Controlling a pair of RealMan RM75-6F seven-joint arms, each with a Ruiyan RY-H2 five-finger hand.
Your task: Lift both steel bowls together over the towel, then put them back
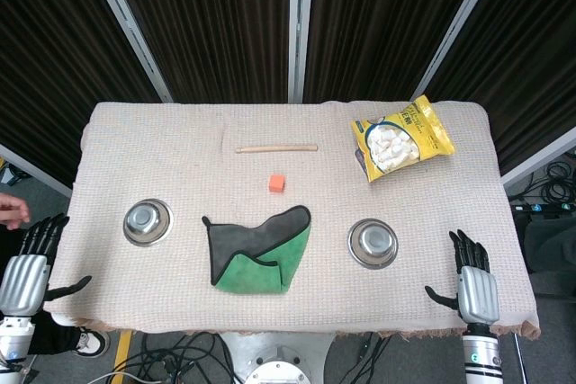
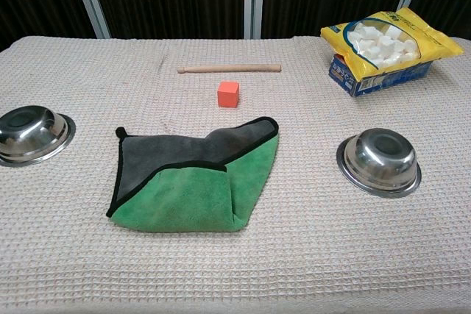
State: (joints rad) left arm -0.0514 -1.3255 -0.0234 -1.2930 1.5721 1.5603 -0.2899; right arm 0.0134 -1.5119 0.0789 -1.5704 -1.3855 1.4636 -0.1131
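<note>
Bowls sit untouched, so the reach looks like the step in hand: the left bowl (image 1: 148, 222) lies at nine o'clock of the towel (image 1: 259, 252), the right bowl (image 1: 373, 242) at three o'clock, both flat on the table (image 1: 288, 141), each well apart from the towel. The left hand (image 1: 30, 270) hovers off the table's edge at eight o'clock of its bowl, fingers apart and holding nothing; the right hand (image 1: 470, 283) waits at four o'clock of its bowl, fingers likewise spread and empty. To do this well, I'd say both hands should travel in at the same pace, each coming at its bowl's outer rim, thumb under the lip and fingers over it. These bowls look shallow and slick, so a firm pinch on the rim matters before any lift. Raise them level and together, then bring them inward over the towel without knocking the cube (image 1: 277, 183) at twelve o'clock of it. Count now: two bowls, one towel folded green and grey, one orange cube, one stick (image 1: 276, 148) further back, one yellow snack bag (image 1: 400, 138) at the far right. Two hands, seen only in the head view.
</note>
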